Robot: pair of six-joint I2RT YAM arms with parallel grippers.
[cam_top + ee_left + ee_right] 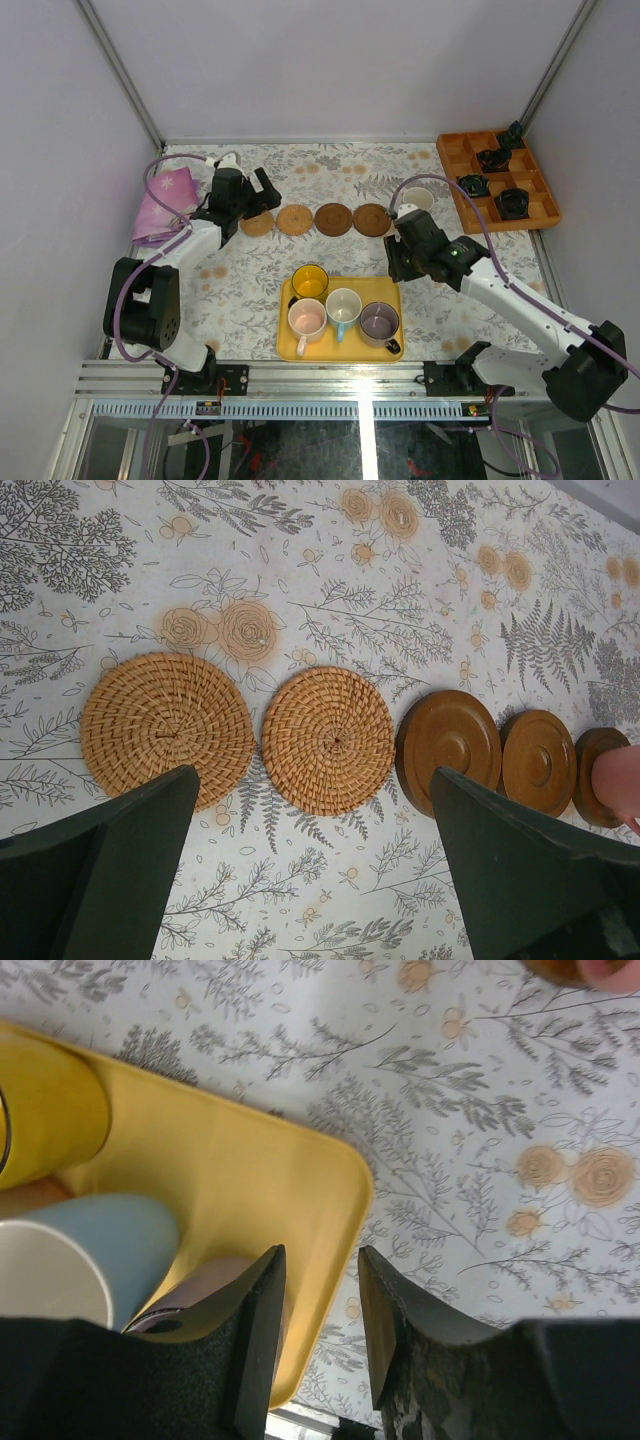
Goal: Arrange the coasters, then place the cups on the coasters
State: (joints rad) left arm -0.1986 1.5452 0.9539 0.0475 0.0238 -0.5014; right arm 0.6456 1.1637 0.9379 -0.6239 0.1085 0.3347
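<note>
Left tool (315, 772) spread wide, empty, hovering over woven coasters (327, 738). Right tool (320, 1252) jaws narrowly apart, gripping nothing, above yellow tray (250, 1180) corner.

Robot lab cell: plain white panels (60, 120) boxing in a cloth-covered worktop (250, 290), aluminium rail (330, 378) along the near edge, left arm (150, 300) and right arm (520, 300) bolted there.
</note>
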